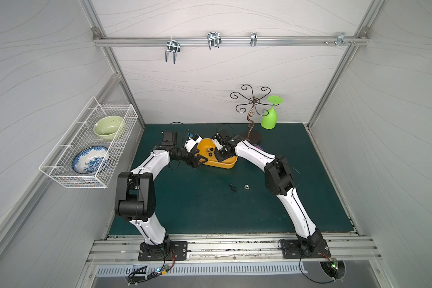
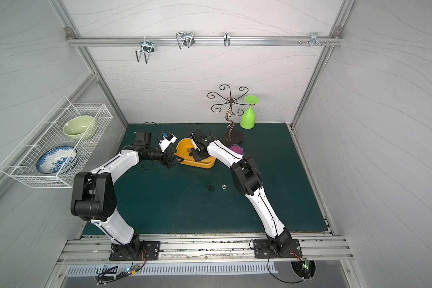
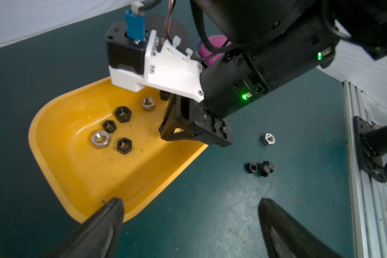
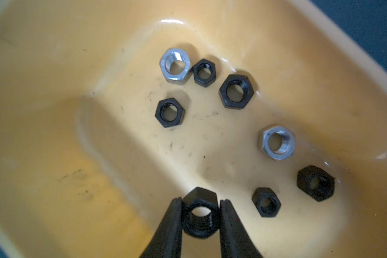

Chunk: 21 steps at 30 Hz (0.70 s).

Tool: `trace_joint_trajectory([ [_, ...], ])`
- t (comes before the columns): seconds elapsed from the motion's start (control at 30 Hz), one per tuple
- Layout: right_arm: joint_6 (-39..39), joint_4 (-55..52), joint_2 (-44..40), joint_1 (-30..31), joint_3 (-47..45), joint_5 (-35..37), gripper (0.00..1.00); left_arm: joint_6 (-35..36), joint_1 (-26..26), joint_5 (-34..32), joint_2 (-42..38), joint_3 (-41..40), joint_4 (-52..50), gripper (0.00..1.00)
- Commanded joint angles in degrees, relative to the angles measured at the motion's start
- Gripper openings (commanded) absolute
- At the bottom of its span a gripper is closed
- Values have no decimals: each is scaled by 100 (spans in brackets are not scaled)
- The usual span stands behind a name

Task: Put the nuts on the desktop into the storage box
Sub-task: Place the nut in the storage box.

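Setting: a white-panelled enclosure around a dark green bench (image 1: 197, 212).
Storage box: the yellow storage box (image 1: 226, 163) sits at the far middle of the bench, its long side slanting from far-left to near-right.
Nuts inside: seven nuts lie flat on the box floor, bores up, among them two silver ones (image 4: 175, 65).
Nuts outside: the loose nuts lie on the bench nearer than the box, a silver one (image 3: 268, 139) and, just left of it, a small black cluster (image 3: 260, 168).
Right end effector: the right end effector (image 4: 200, 200) is clenched on the held nut (image 4: 200, 220), over the box interior.
Left end effector: the left end effector (image 3: 189, 201) is released, jaws spread wide and empty, at the box's near-left corner.
Held nut's pose: squat, with no real long axis. Its bore appears to run along the fingers toward the box floor, pads on opposite flats.
Risk, release: dropped from this height, the nut could land on edge and roll, or bounce off a neighbour toward the rim.
Risk, box: one left finger shows at the rim, contact unclear, and a sideways move could shove the box.
Risk, cluster: the touching black nuts may scatter under a pinch.
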Motion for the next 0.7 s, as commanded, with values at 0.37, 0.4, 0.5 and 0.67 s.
trace_joint_trajectory([
  [0.37, -71, -172, 260, -33, 322, 134, 36, 362, -82, -347, 114, 41, -134, 98],
  [0.4, -71, -221, 246, -26, 356, 137, 37, 386, -81, -355, 103, 57, -170, 98],
  [0.5, -59, -296, 142, -33, 415, 144, 40, 427, -90, -361, 43, 84, -270, 98],
  [0.67, -65, -404, -213, -31, 393, 122, 44, 578, -90, -321, -149, 94, -541, 98],
])
